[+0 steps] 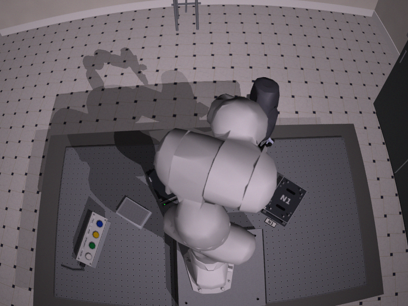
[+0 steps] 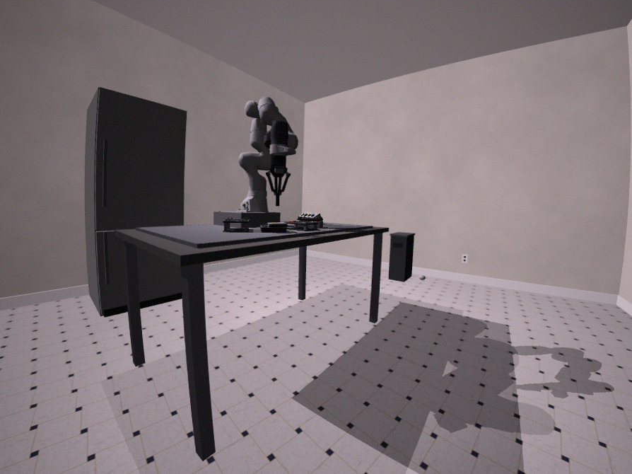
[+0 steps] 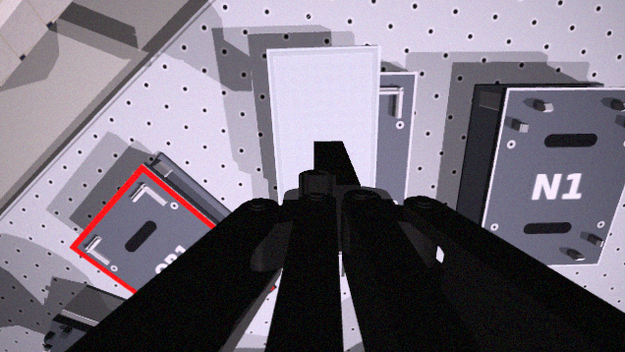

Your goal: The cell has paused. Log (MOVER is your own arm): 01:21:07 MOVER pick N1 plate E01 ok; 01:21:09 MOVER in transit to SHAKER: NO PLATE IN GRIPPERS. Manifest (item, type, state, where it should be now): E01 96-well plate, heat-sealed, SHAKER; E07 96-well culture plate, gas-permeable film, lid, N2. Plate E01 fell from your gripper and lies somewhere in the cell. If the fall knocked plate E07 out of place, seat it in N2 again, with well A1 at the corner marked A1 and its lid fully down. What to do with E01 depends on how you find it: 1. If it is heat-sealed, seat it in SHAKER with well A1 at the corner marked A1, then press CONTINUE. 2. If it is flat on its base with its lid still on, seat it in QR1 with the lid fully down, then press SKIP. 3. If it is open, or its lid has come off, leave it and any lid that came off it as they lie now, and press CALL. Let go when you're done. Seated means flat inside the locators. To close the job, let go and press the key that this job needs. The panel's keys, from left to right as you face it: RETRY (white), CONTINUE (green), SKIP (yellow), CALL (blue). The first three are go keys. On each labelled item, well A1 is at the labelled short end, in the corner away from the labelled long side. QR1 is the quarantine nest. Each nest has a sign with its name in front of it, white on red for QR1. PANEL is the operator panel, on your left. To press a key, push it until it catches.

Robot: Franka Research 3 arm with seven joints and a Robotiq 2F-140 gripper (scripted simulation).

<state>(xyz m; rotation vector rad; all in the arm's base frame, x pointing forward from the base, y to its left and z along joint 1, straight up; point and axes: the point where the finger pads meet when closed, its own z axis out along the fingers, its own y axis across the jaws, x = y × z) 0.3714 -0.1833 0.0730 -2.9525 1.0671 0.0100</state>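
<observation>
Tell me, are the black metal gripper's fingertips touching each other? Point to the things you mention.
Touching: the exterior view shows the black metal gripper (image 1: 268, 143) (image 2: 277, 204) (image 3: 327, 164) with its tips together.

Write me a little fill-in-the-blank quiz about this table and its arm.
1. The button nearest the top of the key panel in the top view is ____.
2. The nest with its name printed in red-framed surroundings in the wrist view is ____.
3. The nest on the other side of the pale plate reads ____.
4. The tool holds ____.

Missing words: blue; QR1; N1; nothing.
</observation>
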